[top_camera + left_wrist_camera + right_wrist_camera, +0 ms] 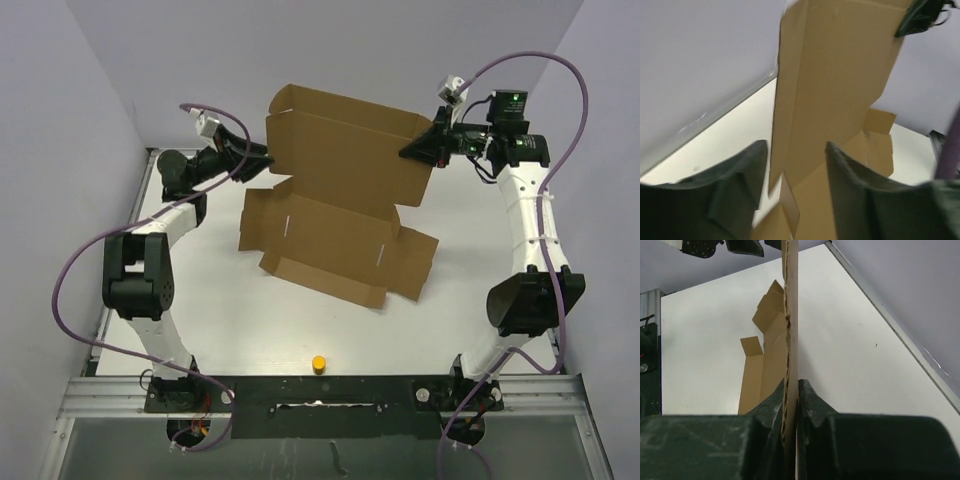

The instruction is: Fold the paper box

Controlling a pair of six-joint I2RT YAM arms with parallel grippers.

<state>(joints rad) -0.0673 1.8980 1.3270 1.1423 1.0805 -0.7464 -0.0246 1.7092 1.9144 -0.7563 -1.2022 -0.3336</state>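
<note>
standing half raised, the paper box (340, 205) sits in the middle of the white tabletop (210, 310): its near panel with its flaps lies flat, while the far panel tilts up off the surface towards the far wall. the right tool (791, 386) is clamped on the right edge of that raised panel, both fingers pressed against the thin cardboard, which runs edge-on straight up the right wrist view. the left tool (795, 150) is at the panel's left edge with its fingers (740, 190) spread wide; the cardboard edge shows in the gap between them, and neither finger can be seen pressing on it. a small flap sticks out at the far left corner of the raised panel. a small yellow cylinder (318, 362) stands on the tabletop close to its near edge, well apart from the box, between the two arm bases
</note>
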